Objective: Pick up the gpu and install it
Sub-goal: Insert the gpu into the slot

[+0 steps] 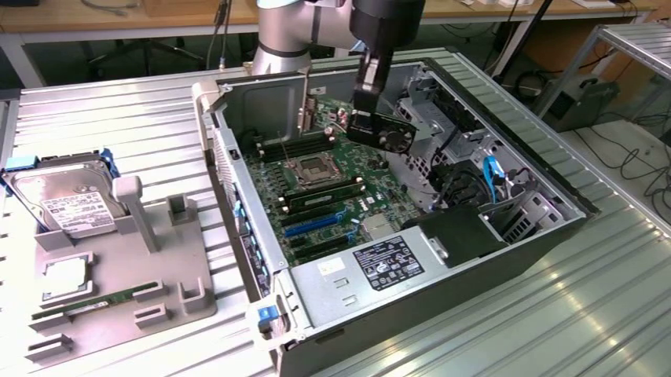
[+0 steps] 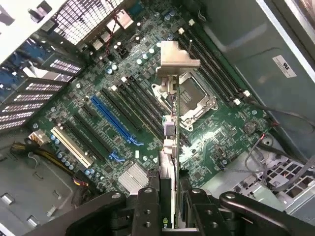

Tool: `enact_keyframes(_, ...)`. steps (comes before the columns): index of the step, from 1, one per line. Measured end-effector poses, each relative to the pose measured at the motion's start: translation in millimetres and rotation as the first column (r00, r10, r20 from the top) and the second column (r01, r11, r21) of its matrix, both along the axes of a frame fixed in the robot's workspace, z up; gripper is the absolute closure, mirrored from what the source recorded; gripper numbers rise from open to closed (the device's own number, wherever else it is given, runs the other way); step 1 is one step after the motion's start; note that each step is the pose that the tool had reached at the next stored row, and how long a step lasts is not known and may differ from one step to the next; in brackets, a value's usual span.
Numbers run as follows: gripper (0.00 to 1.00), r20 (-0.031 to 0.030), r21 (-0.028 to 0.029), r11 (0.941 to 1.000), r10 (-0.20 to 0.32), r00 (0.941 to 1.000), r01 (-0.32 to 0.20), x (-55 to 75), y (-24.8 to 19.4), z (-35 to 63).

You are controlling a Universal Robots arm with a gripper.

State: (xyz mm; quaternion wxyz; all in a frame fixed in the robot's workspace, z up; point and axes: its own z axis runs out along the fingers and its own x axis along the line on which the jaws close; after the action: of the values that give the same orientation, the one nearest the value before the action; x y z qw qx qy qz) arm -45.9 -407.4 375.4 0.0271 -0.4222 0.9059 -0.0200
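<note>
Tool (image 1: 369, 126) clamped on gpu (image 1: 394, 137), board on edge over motherboard (image 1: 325, 200), bracket (image 2: 174, 55) toward the exterior view's left.

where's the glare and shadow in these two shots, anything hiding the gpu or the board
Exterior view: light streaks glare across the ribbed metal table, while the gpu reads dark against the shaded inside of the case. Wrist view: a bright reflection washes out a patch of the motherboard beside the edge-on gpu, and the jaws gripping it sit in shadow.
</note>
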Motion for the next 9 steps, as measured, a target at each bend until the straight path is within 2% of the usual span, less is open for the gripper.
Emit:
enact_keyframes(1,0.74,0.0000,0.0000,0.9993,0.038,0.9993,-0.038,0.0,0.0,0.0)
enact_keyframes(2,0.74,0.0000,0.0000,0.9987,0.052,0.9987,-0.052,0.0,0.0,0.0)
enact_keyframes(9,0.74,0.0000,-0.0004,0.9936,0.113,0.9936,-0.113,0.0,0.0,0.0)
